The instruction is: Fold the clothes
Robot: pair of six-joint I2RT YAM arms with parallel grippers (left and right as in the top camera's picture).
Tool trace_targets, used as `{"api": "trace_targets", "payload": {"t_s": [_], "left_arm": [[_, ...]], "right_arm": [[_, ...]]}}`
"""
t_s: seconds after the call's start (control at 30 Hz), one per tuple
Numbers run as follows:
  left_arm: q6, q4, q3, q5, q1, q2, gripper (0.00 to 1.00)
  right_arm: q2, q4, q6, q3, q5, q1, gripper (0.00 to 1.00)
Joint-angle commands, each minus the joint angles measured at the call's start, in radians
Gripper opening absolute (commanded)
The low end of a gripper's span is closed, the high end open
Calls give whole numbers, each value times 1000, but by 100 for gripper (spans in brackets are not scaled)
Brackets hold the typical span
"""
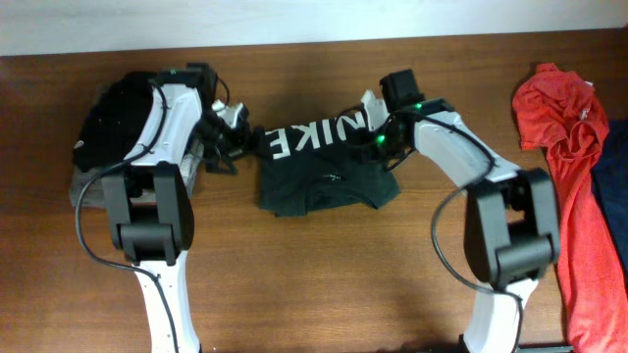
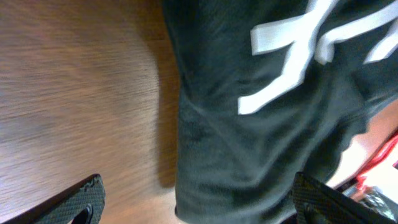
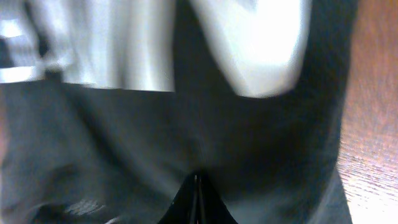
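The T-shirt (image 1: 324, 172) lies partly folded in the upper middle of the overhead frame, its white letters toward the top. The right gripper (image 3: 197, 200) is pinched closed on its fabric, while the left gripper (image 2: 199, 205) is spread wide over the shirt's frame-left edge, gripping nothing. If the right arm pulls before the left closes, the cloth would likely drag and bunch crookedly, and a shallow left bite could slip off the hem.
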Motion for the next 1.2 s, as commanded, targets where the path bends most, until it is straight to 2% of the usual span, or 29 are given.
{"api": "trace_targets", "payload": {"t_s": [0.0, 0.07, 0.13, 0.33, 0.47, 0.57, 0.6, 0.7, 0.77, 0.83, 0.87, 1.03, 1.17], "left_arm": [[40, 81, -143, 167, 0, -6, 98], [39, 190, -259, 301, -2, -6, 98], [22, 254, -322, 361, -5, -6, 98], [-97, 434, -431, 391, -100, -6, 97], [-226, 558, -434, 346, -195, -6, 89], [-330, 603, -434, 254, -238, -6, 68], [-350, 601, -434, 229, -251, -6, 52], [-350, 596, -433, 229, -258, -6, 17], [-349, 583, -433, 229, -254, -6, 13], [-323, 566, -433, 235, -240, -8, 2], [-300, 556, -433, 245, -229, -14, 1], [-199, 509, -425, 252, -163, -113, 1], [-56, 492, -326, 251, -69, -283, 0]], "right_arm": [[70, -19, 142, -5, 74, 1, 4], [105, -45, 178, -5, 70, 1, 4], [112, -57, 179, -5, 66, 2, 4], [112, -77, 179, -5, 66, 2, 4], [112, -83, 178, -5, 66, 2, 4], [112, -83, 178, -5, 66, 2, 4], [112, -83, 178, -5, 66, 2, 4], [112, -89, 178, -5, 66, 2, 4], [106, -110, 177, -3, 66, -3, 4], [82, -132, 166, -3, 66, -15, 4], [61, -146, 154, -1, 67, -24, 4], [-98, -233, 72, 18, 70, -70, 4], [-266, -265, 69, 19, 75, -99, 4]]}}
